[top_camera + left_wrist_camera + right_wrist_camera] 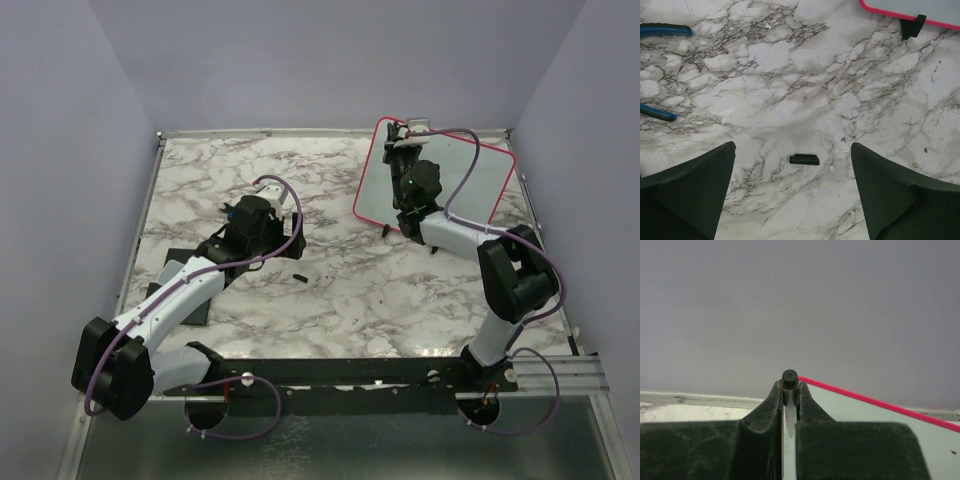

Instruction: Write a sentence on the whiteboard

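The whiteboard (480,180), white with a thin red-pink frame, stands tilted at the back right of the marble table. My right gripper (405,138) is at its upper left corner, shut on a white marker (790,379) whose black round end pokes out between the fingertips. In the right wrist view the right gripper (790,388) has the whiteboard (880,425) just beyond it. The sentence is out of view. My left gripper (262,222) hovers open over mid-table. In its own view the left gripper (792,146) has a small black cap (804,159) lying between its fingers.
A dark flat pad (175,275) lies at the left under the left arm. The black cap (299,277) lies mid-table. A black clip foot (912,26) props the whiteboard (920,7). A blue-handled tool lies at the left. Grey walls enclose the table.
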{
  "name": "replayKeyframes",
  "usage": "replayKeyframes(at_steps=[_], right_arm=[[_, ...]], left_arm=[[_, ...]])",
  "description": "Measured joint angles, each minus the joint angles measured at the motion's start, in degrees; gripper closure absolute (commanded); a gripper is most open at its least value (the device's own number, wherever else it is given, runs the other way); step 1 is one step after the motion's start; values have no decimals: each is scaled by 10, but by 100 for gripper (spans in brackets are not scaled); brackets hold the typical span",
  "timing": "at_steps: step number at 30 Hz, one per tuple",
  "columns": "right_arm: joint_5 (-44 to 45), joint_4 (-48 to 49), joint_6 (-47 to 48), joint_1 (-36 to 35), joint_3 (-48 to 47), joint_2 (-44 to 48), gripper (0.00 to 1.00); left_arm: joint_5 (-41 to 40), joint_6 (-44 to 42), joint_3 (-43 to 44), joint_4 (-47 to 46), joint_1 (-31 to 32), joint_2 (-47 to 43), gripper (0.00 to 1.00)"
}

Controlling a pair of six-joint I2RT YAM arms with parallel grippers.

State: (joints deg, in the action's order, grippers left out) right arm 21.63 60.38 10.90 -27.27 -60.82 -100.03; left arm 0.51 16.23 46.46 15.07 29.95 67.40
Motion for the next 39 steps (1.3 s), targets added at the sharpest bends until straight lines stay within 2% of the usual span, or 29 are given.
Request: replayKeyframes(at_steps=[39], right_arm=[[13,0,1,0,0,-16,99]], left_arm=[[1,0,-1,0,0,-14,1]])
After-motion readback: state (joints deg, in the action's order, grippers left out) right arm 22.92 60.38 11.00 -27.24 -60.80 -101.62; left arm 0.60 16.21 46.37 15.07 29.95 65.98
